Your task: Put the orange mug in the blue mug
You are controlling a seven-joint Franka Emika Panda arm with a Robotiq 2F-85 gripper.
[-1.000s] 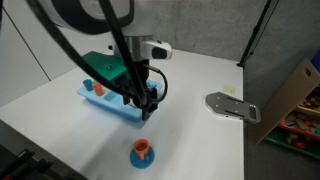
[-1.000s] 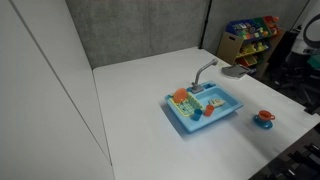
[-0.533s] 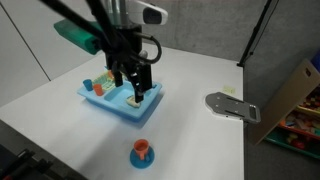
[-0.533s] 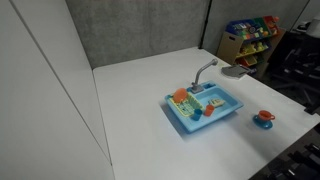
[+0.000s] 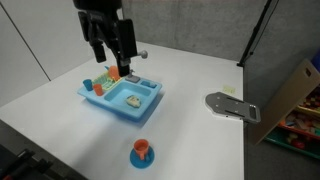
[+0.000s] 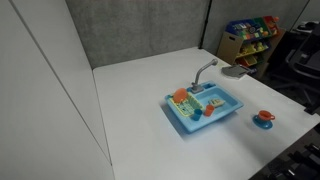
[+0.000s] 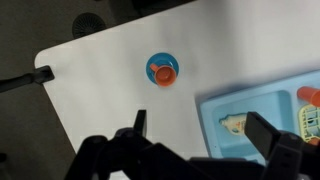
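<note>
The orange mug stands on a blue saucer on the white table, near its front edge. Both also show in an exterior view, and in the wrist view the orange mug sits on the blue saucer seen from above. My gripper is open and empty. It hangs high over the table by the blue toy sink, well away from the mug and saucer. In the wrist view its fingers are spread wide with nothing between them.
The blue toy sink holds a flat cream toy and has a grey tap. A grey metal plate lies on the table. A cardboard box and a toy shelf stand beyond the table edge.
My gripper has risen almost straight up, still on the sink's near side. The mug and saucer have not moved.
</note>
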